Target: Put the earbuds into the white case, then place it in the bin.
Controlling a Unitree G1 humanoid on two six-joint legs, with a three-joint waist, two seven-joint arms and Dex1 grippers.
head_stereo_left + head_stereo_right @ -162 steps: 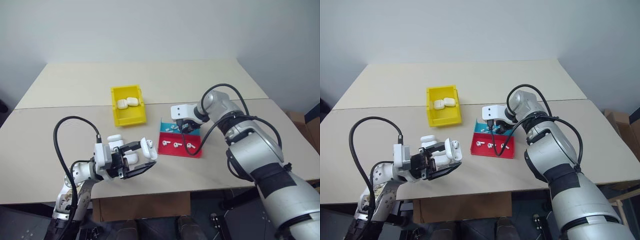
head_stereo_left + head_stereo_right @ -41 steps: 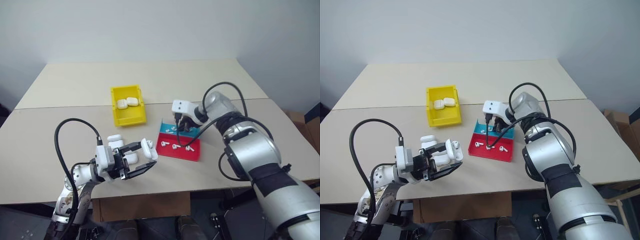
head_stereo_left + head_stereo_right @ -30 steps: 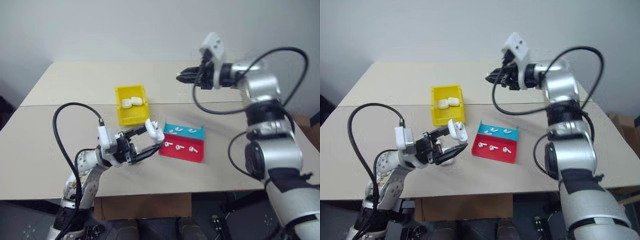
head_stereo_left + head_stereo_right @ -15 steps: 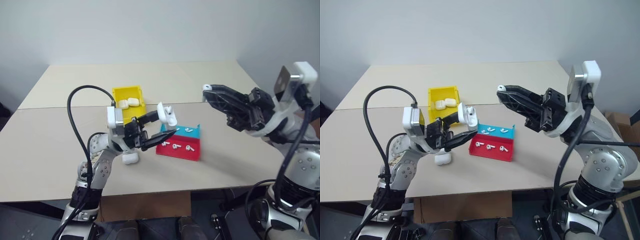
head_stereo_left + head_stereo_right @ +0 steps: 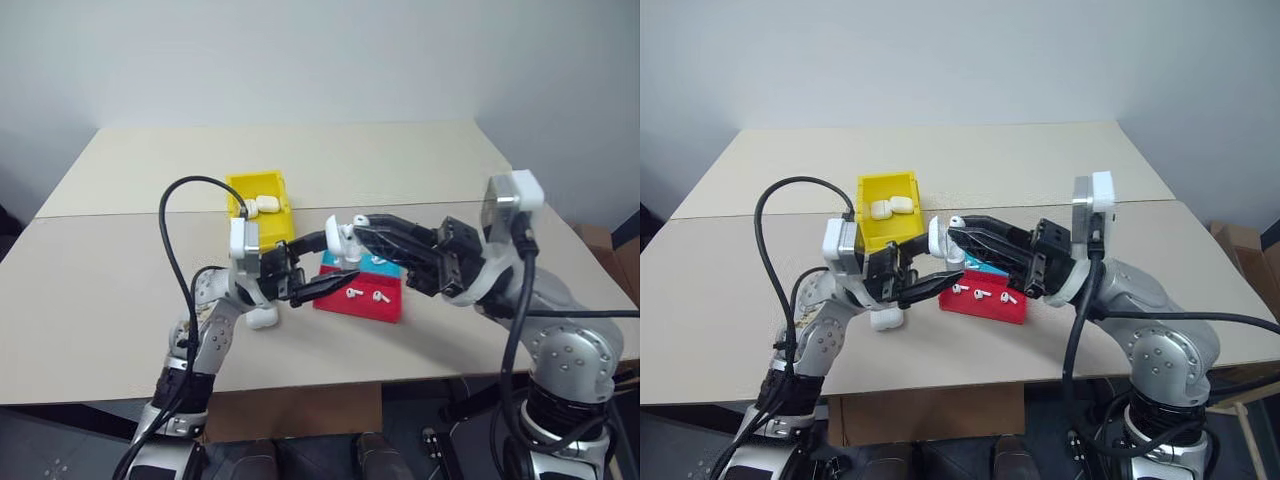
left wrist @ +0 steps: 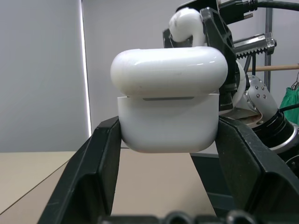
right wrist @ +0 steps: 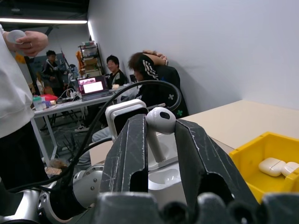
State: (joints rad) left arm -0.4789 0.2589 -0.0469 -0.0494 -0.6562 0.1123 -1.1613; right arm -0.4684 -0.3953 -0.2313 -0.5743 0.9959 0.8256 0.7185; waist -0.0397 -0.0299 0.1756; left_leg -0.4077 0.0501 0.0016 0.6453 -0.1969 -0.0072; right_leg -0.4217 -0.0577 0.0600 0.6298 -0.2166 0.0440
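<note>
- Bin (image 5: 262,210): yellow, on the table (image 5: 120,270) behind your left arm; it held two closed white cases (image 5: 890,207) lying side by side.
- Tray (image 5: 372,300): a teal compartment at the back and a red one at the front. Loose earbuds (image 5: 977,293) lay in the red part; the arms hid most of the teal part, so you could not tell what it held.
- Spare case (image 5: 262,318): it lay on the table under your left forearm, just beside the tray.
- Left gripper (image 5: 325,266): your fingers were clamped on the body of the white case (image 6: 169,101), one on each side, holding it in the air over the tray's near-left edge. In the right wrist view the lid stood wide open.
- Right gripper (image 5: 958,234): you pinched one earbud (image 7: 160,122) between the fingertips, bulb up and stem down, right at the case.
- Change over the last second: your right arm had been raised high over the far side of the table; it came back and down until its fingertips met the case.
- Your left gripper kept its hold and carried the case a little higher and to the right.
- Bin contents and tray were unchanged.
</note>
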